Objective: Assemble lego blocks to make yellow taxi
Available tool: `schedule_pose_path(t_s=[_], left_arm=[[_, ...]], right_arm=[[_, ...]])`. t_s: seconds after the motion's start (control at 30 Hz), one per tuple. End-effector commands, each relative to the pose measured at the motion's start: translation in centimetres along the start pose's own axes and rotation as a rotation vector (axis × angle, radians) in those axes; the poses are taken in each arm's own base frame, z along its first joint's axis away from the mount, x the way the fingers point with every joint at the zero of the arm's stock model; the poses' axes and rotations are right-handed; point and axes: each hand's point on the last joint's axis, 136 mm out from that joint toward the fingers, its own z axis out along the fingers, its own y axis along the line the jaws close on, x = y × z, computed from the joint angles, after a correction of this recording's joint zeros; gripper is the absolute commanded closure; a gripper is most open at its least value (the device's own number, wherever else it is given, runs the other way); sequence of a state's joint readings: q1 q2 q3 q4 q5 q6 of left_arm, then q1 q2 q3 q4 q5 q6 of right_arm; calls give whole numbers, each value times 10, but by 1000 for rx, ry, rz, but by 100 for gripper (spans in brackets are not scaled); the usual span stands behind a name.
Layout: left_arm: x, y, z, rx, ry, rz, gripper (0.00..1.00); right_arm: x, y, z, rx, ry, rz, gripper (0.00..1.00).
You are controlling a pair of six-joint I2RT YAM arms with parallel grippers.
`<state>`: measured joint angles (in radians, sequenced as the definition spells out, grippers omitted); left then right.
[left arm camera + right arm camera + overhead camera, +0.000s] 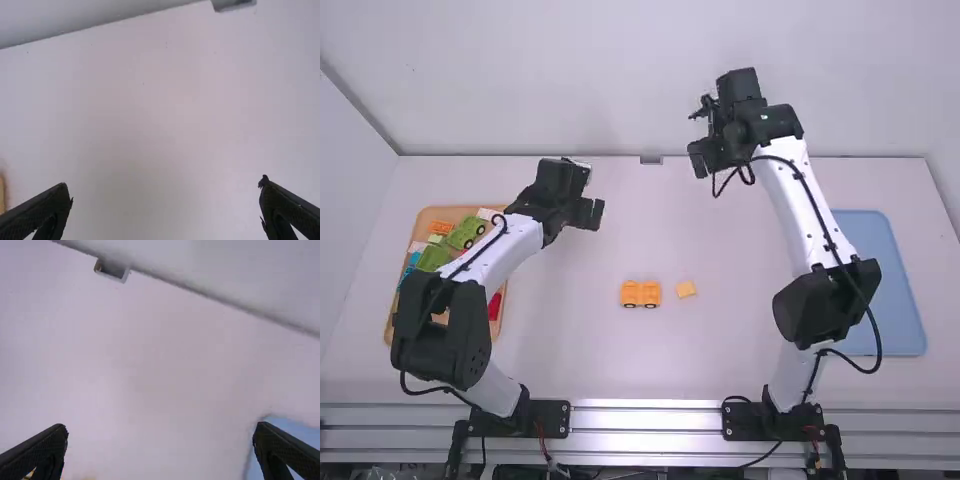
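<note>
Left tool [587, 213] wide, raised over white tabletop [565, 345], forearm angled inward; right tool [699, 162] wide, farther out by the back edge. Tabletop spans the gap between them. Yellow-orange wheeled plastic block [641, 293] sits upright mid-tabletop, yellow square block [686, 289] just beside it. Left arm overhangs orange-tan block tray [391, 322]; right arm partly covers blue tray [900, 290].
</note>
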<state>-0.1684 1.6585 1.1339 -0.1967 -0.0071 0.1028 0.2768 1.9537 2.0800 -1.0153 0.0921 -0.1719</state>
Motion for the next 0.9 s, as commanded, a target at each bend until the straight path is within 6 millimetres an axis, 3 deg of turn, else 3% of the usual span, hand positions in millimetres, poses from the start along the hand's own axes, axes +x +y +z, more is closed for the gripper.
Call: schedule_pose_path(t_s=[0.0,0.13,0.3,0.4,0.67,0.87], left_arm=[[8,-16,0,89,17,195,1],[19,-61,-10,364,-32,469,1],[35,-105,-31,648,-182,744,1],[58,-138,-52,859,-376,922,1],[89,-159,-69,1012,-500,924,1],[113,-167,-66,1076,-510,839,1]], right_arm=[[-10,0,-8,30,-32,-253,1],[7,34,-4,-189,-29,-498,1],[31,62,3,-473,-79,-550,1],[54,73,17,-650,-155,-616,1],[83,80,56,-721,-235,-636,1],[129,106,63,-857,-310,-828,1]])
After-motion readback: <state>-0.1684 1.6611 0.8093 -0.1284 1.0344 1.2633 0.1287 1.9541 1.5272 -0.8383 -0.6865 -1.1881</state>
